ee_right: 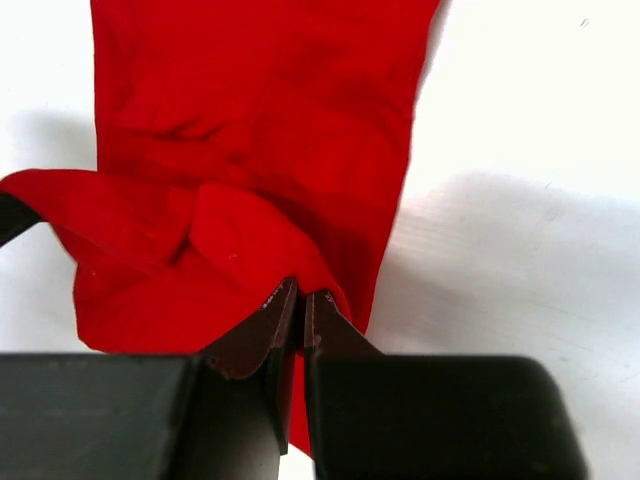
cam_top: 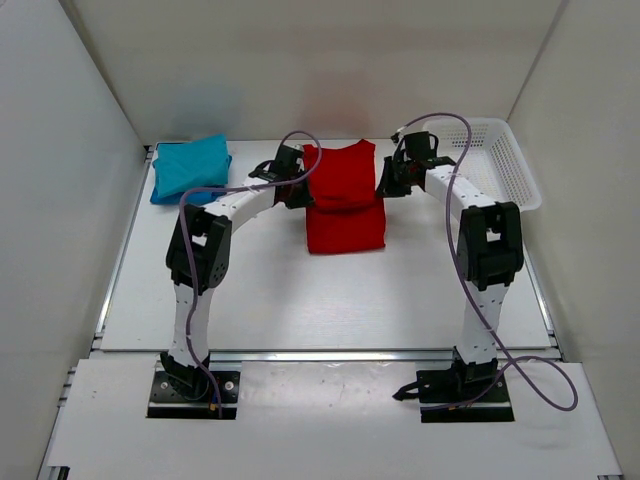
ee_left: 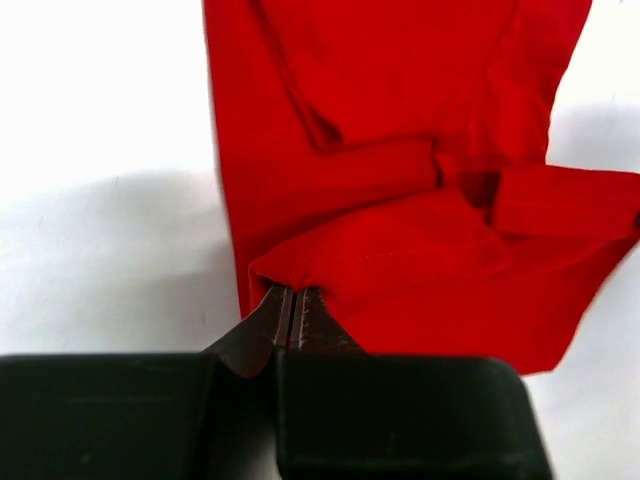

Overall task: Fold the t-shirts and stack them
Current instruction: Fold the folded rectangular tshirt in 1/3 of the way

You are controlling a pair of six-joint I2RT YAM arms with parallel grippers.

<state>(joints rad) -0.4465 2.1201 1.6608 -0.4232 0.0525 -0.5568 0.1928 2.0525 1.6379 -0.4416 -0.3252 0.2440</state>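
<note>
The red t-shirt (cam_top: 345,200) lies partly folded in the middle of the table, its middle lifted between both arms. My left gripper (cam_top: 298,190) is shut on the shirt's left edge; in the left wrist view the red cloth (ee_left: 400,200) bunches at my closed gripper (ee_left: 293,292). On the shirt's right edge my right gripper (cam_top: 386,186) is shut too, with red fabric (ee_right: 250,150) pinched at my gripper (ee_right: 302,295). A teal t-shirt (cam_top: 190,167) lies folded at the far left of the table.
A white mesh basket (cam_top: 495,160) stands at the far right, just behind the right arm. White walls close in the table (cam_top: 300,290) on the left, back and right.
</note>
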